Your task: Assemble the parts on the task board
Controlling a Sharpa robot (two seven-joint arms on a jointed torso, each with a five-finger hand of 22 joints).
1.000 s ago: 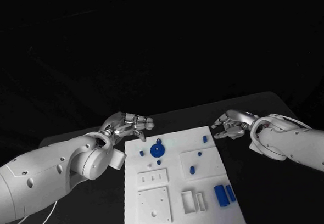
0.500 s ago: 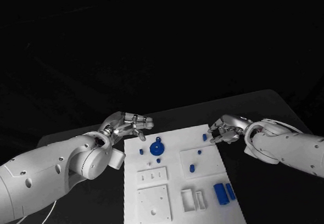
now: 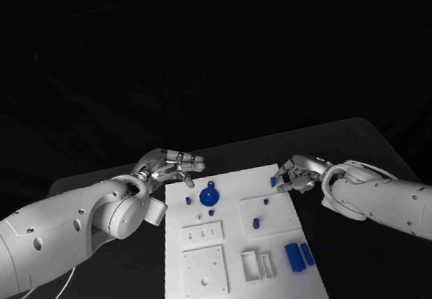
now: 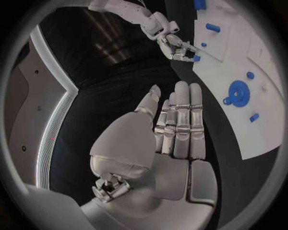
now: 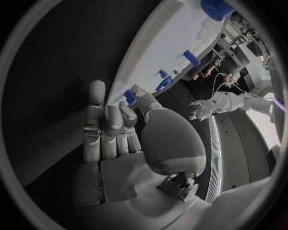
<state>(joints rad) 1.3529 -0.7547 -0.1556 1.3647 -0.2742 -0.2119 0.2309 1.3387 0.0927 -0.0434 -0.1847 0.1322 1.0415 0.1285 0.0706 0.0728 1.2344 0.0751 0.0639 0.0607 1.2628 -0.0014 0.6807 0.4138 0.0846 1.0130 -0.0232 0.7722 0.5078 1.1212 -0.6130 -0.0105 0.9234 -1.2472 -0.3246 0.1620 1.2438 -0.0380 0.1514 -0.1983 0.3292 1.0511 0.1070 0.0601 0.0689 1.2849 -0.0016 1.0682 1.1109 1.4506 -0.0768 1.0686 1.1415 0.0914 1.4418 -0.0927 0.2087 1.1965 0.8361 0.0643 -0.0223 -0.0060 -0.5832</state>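
Counter: black counter (image 3: 117, 294) in a dark room; the white task board (image 3: 245, 293) lies in its middle, its long axis running away from me.
Board's parts: a blue disc (image 3: 209, 195) at the board's far end; two blue bars (image 3: 299, 256) side by side near its right edge, their long axes along the board; a short blue peg (image 3: 255, 224) in the board's middle.
My left hand (image 3: 169, 165): off the board's far left corner, holding nothing, fingers (image 4: 181, 115) straight and together.
My right hand (image 3: 298, 172): at the board's far right edge, fingers (image 5: 105, 122) curled; thumb and a fingertip touch a small blue part (image 3: 279, 181) there, though I cannot tell if I am pinching it.
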